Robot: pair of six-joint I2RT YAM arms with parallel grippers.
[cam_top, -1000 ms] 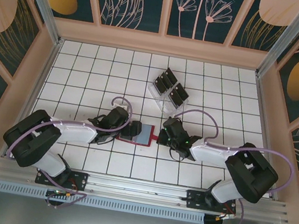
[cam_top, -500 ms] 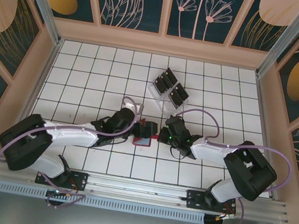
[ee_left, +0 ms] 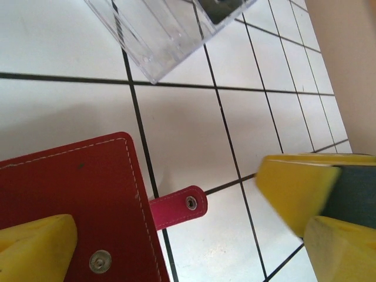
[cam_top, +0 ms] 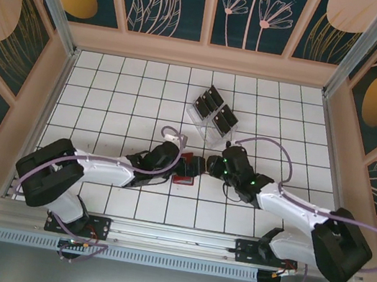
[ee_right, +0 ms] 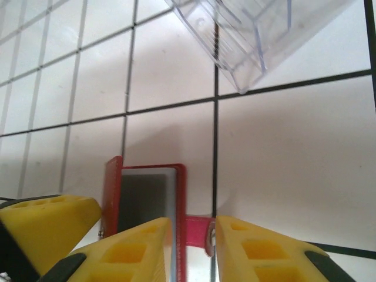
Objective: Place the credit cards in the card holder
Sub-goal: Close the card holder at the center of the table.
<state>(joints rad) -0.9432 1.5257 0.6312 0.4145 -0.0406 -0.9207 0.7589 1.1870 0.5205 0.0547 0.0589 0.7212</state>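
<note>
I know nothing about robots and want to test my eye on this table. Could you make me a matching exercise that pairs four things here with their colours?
Things:
1. card holder
2. closure tab
3. credit cards
4. tiered rack

Colours:
A. clear
B. black
C. pink
D. red

Pairs: 1-D, 2-C, 3-B, 4-A
</note>
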